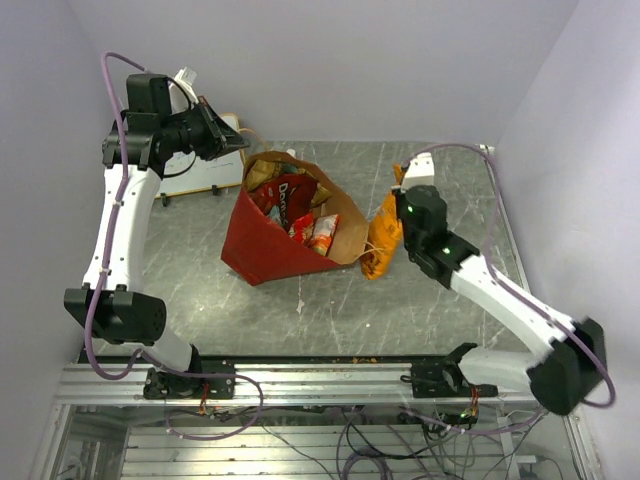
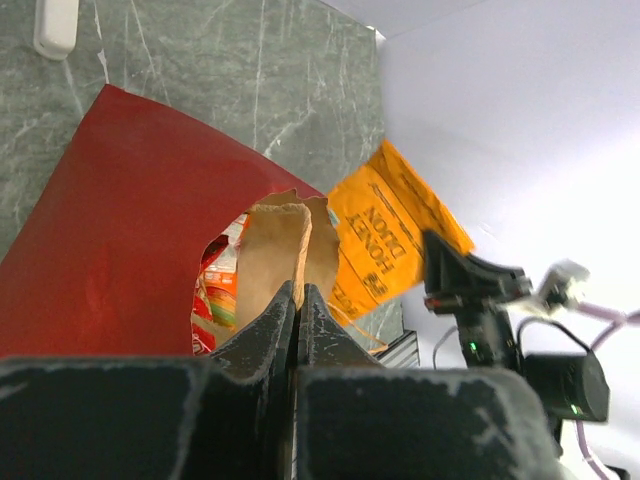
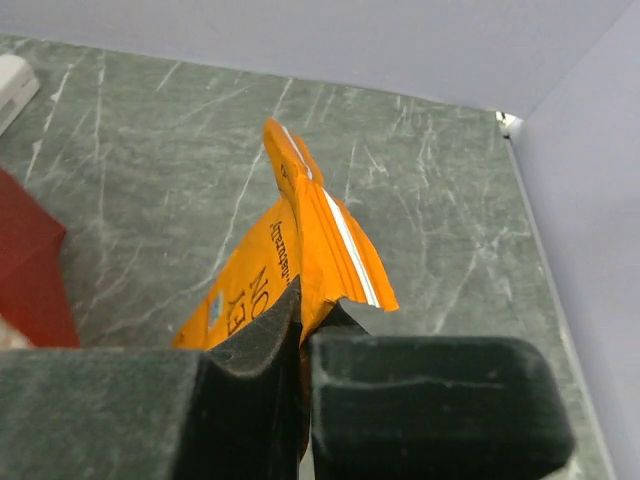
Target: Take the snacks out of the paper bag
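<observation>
The left pincer (image 2: 300, 292) was pressed together on the brown cord handle of the paper bag (image 1: 262, 245), at the upper left of the bag's mouth in the overhead view. The bag lay left of centre on the worktop (image 1: 420, 310), red side out. Its opening was turned up and to the right, and the held handle kept it propped open. The right pincer (image 3: 303, 300) was pinching the crimped top seam of an orange packet (image 1: 383, 238), which hung just outside the bag's right edge. Whether the packet's lower end touched the worktop could not be told. More snacks (image 1: 300, 205), red and orange ones among them, lay inside the mouth. A whiteboard (image 1: 205, 170) stood at the upper left behind the left arm.

By my reading, one packet was out and waiting to be set down, and several were yet to come.

The risks sat mostly with the two thin grips. The right pincer held only a narrow strip of slick foil, so a quick swing could let the packet slide free and drop against the bag or back into it. The left pincer had only a small bite of the handle. A pull upward or sideways could tear the handle or drag the whole bag across the worktop. Letting go too soon would probably let the mouth sag shut over the packets inside. The hanging packet was also close enough to the bag's edge to catch on it.
</observation>
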{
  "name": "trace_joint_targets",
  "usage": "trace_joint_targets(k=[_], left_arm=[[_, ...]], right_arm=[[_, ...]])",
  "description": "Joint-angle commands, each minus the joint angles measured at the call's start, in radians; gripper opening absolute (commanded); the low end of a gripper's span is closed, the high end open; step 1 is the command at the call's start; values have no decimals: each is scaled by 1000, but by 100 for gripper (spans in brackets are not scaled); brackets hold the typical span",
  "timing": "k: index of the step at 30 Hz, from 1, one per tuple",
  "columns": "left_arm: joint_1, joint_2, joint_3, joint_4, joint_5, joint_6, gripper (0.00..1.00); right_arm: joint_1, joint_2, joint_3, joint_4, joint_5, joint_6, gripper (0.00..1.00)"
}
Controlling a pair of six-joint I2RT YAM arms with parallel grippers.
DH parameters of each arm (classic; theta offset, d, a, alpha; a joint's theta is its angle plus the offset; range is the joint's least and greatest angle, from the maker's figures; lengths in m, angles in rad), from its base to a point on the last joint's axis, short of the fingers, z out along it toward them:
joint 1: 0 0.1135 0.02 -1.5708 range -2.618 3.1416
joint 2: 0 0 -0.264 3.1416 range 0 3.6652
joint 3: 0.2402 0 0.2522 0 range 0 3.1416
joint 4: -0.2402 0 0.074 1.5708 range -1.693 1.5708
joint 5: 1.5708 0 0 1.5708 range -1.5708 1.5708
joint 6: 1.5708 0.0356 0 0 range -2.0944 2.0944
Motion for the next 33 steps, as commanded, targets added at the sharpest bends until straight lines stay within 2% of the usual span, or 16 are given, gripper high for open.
trace_joint_targets(k=[1, 6, 12, 18, 25, 28, 30, 33], left_arm=[[11, -47, 0, -14, 12, 32, 7], [12, -48, -23, 55, 70, 43, 7], [12, -30, 4, 80, 101, 97, 7], [10, -25, -14, 113, 146, 114, 7], [-5, -25, -74, 171, 172, 91, 7], [-7, -36, -93, 192, 179, 66, 7], [-9, -45, -99, 181, 183, 69, 7], [-13, -66, -114, 152, 174, 88, 7]], right_arm=[[-88, 184, 99, 263, -32, 139, 0], [-183, 451, 286, 327, -141, 331, 0], [-297, 633, 341, 443, -217, 526, 0], [-502, 657, 205, 477, -272, 693, 0], [-707, 620, -50, 540, -322, 719, 0], [-759, 588, -100, 507, -337, 718, 13], [-773, 566, -121, 490, -357, 699, 33], [-777, 516, -136, 435, -371, 666, 54]])
